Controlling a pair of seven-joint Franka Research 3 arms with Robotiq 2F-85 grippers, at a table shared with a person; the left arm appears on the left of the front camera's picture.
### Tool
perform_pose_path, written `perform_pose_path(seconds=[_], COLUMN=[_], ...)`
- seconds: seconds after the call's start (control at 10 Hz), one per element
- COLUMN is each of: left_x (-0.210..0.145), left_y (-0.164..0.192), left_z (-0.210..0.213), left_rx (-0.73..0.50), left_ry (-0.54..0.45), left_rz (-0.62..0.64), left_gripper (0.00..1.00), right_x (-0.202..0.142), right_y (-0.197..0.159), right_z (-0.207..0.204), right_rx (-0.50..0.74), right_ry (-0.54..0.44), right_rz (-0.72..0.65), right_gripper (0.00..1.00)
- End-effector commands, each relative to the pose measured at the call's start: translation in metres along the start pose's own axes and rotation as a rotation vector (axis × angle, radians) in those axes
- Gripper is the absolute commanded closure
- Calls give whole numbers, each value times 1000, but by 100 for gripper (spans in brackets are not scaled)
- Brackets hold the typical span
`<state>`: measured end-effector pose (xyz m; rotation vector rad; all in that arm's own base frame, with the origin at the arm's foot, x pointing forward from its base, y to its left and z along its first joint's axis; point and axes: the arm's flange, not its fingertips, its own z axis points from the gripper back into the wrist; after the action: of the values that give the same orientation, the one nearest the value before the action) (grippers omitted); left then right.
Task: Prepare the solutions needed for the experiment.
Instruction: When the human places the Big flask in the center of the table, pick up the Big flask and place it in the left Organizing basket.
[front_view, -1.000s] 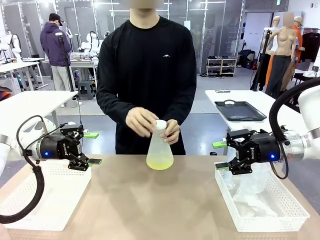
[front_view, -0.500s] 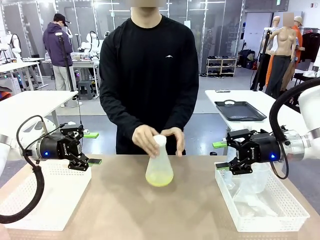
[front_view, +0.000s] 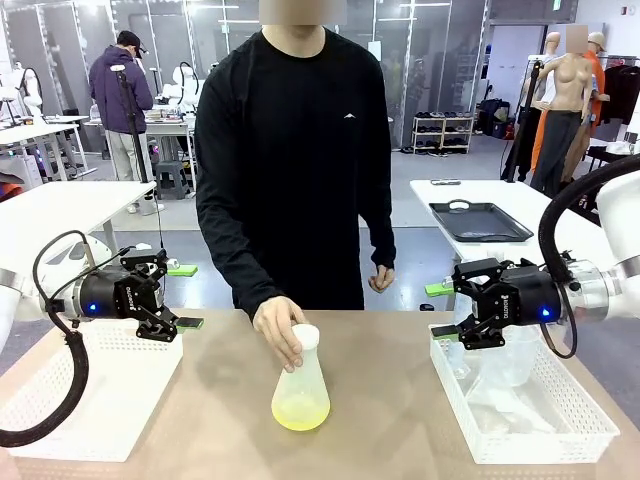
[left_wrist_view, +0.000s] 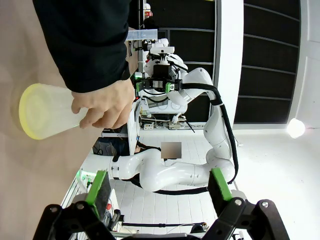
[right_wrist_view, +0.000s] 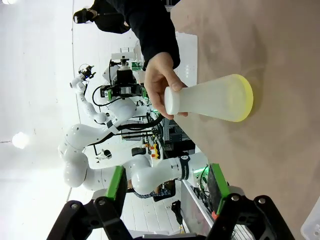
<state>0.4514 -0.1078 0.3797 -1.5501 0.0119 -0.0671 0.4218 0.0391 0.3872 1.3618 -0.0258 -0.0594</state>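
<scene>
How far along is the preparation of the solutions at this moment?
Done: a shallow layer of yellow-green solution sits in the flask on the table. In hand: the person's hand grips the flask's neck. Left: neither robot arm has joined; the left claw and right claw hang open and empty, apart from the flask.

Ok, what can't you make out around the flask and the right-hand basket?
- Front view: neck of the flask, partly covered by the person's hand.
- Front view: clear items in the right basket, see-through, partly behind the right gripper.
- Left wrist view: the flask's mouth, behind the hand.
</scene>
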Motion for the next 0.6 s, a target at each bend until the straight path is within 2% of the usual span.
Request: perform_pose_path(seconds=[0.0, 0.5], left_x=[0, 0], left_y=[-2, 0], left_z=[0, 0], left_rx=[-6, 0], left_ry=[5, 0], left_rz=[5, 0], left_gripper=[0, 0], right_x=[-2, -2], right_y=[0, 0], right_z=[-1, -1], right_rx=[-7, -7], right_ry=[-7, -7], right_rz=[3, 3], right_gripper=[18, 18])
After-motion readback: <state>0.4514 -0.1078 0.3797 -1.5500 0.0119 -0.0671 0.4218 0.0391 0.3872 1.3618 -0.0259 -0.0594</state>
